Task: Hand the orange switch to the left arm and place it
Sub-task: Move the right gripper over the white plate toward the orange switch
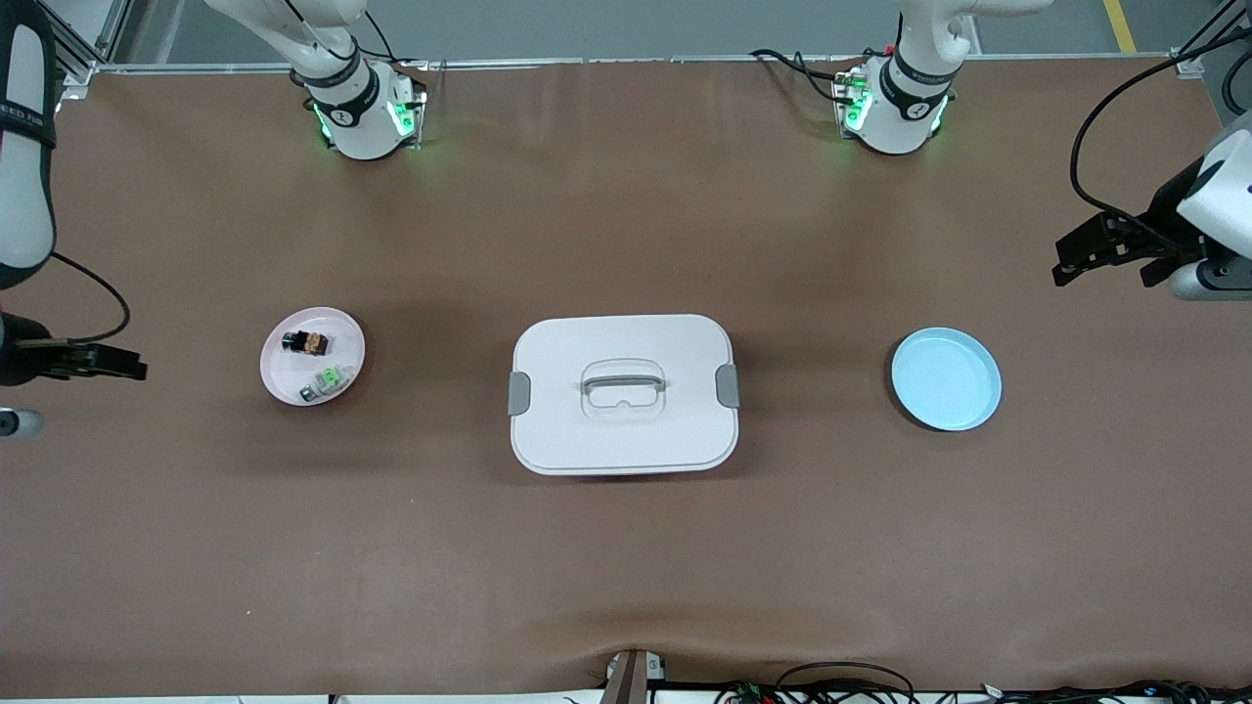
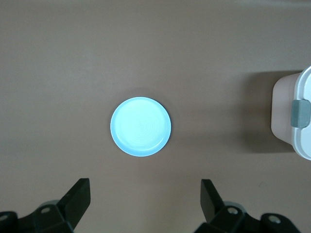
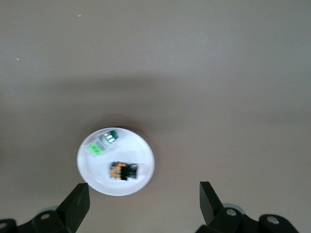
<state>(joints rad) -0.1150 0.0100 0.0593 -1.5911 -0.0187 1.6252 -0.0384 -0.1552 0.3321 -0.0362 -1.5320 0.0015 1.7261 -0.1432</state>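
Brown table covering (image 1: pixel 626 548), matte and slightly rippled at the edge nearest the front camera. Grey floor (image 1: pixel 626 24) past the bases' edge, with a yellow stripe (image 1: pixel 1120 24). Black cables (image 1: pixel 841 684) along the near edge. Soft, even lighting.

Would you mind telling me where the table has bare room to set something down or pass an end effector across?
Bare mat lies between the pink dish and the box, between the box and the blue dish, and nearer the front camera than all three. The blue dish is bare inside. The pink dish is crowded: orange switch plus a green component.
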